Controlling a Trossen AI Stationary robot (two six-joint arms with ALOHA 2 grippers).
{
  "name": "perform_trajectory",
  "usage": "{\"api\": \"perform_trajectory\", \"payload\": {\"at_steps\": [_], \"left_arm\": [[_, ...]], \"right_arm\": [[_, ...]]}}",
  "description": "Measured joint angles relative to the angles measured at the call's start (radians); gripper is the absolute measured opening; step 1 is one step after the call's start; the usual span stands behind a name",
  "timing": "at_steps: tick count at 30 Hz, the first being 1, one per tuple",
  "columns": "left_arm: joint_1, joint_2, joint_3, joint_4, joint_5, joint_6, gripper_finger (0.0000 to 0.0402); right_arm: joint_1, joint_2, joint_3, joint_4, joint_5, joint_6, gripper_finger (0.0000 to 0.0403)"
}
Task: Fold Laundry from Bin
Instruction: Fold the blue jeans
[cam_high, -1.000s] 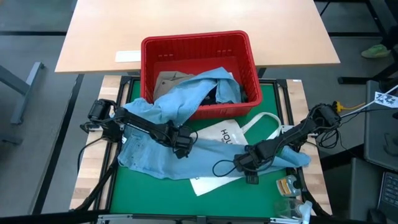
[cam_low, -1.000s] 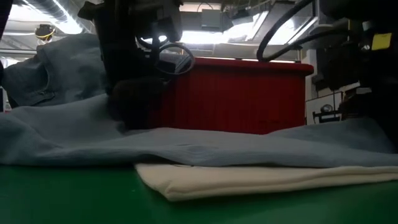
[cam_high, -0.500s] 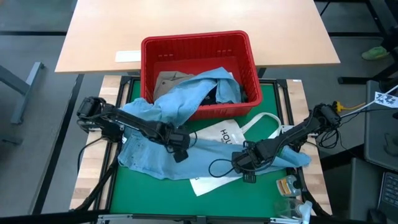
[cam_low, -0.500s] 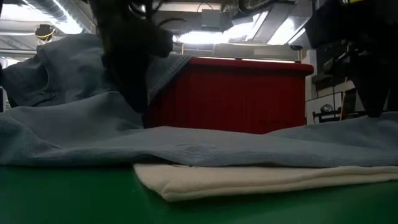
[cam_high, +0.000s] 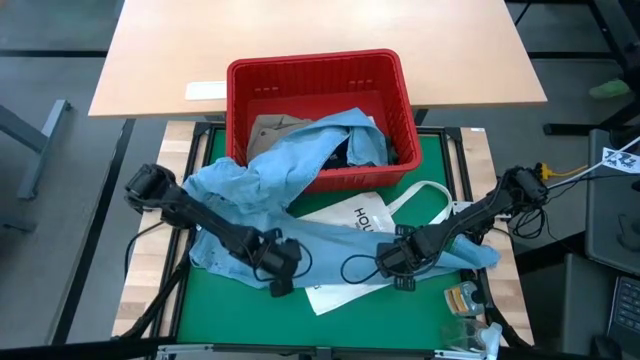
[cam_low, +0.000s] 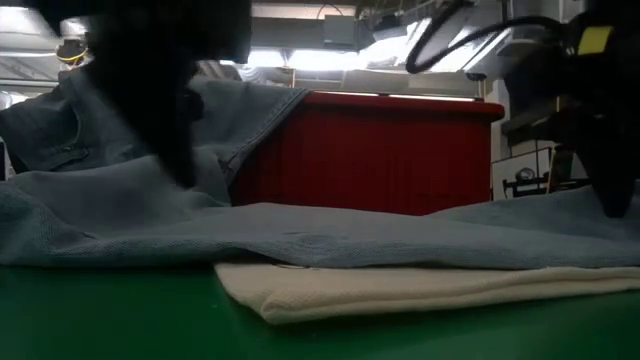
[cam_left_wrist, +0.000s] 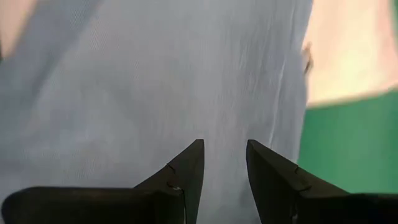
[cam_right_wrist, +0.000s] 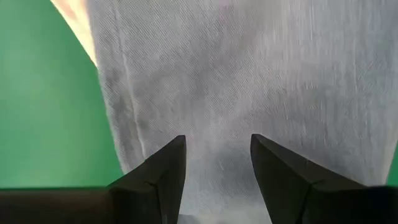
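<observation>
High view: the left hand (cam_high: 277, 272) and right hand (cam_high: 398, 268), both parted and holding nothing, are poised over the light blue denim garment (cam_high: 330, 245), spread from the red bin (cam_high: 240, 110) across the green bench (cam_high: 420, 310). The white tote bag (cam_high: 365, 215) beneath could be pinched too if the fingers reach past the denim's edge.

1. Light blue denim garment (cam_low: 330, 238) lies spread across the green table surface (cam_low: 110, 315), rising in a bunched heap at the picture's left.
2. Cream folded fabric (cam_low: 420, 288) lies beneath the denim's near edge, resting on the green surface.
3. Red bin (cam_low: 385, 150) stands behind the denim; a denim fold drapes against its left corner.
4. Dark arm shapes intrude from above at both sides; detail indistinct.
</observation>
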Motion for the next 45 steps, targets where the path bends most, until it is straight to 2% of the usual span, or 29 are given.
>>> {"api": "perform_trajectory", "payload": {"at_steps": [3, 10, 23, 27, 32, 39, 45], "left_arm": [[-0.032, 0.051, 0.0, -0.008, 0.008, -0.023, 0.0115], [-0.087, 0.15, 0.007, 0.008, 0.115, -0.089, 0.0115], [-0.164, 0.13, 0.003, 0.006, 0.275, -0.308, 0.0115], [-0.154, 0.084, -0.006, 0.005, 0.269, -0.312, 0.0115], [-0.118, -0.001, -0.002, 0.031, 0.209, -0.303, 0.0115], [-0.014, -0.012, -0.002, 0.098, 0.157, -0.201, 0.0115], [0.121, -0.012, -0.002, 0.209, 0.117, -0.092, 0.0115]], "right_arm": [[0.0, 0.0, -0.006, -0.002, 0.0, 0.0, 0.0181], [0.0, 0.0, -0.006, 0.001, -0.004, -0.006, 0.0181], [0.0, -0.021, 0.022, -0.071, -0.029, -0.093, 0.0181], [0.0, -0.074, 0.082, -0.149, -0.01, -0.108, 0.0181], [0.0, -0.161, 0.106, -0.206, 0.034, -0.109, 0.0181], [0.0, -0.255, 0.106, -0.358, 0.059, -0.104, 0.0181], [-0.001, -0.337, 0.106, -0.505, -0.06, 0.007, 0.0181]]}}
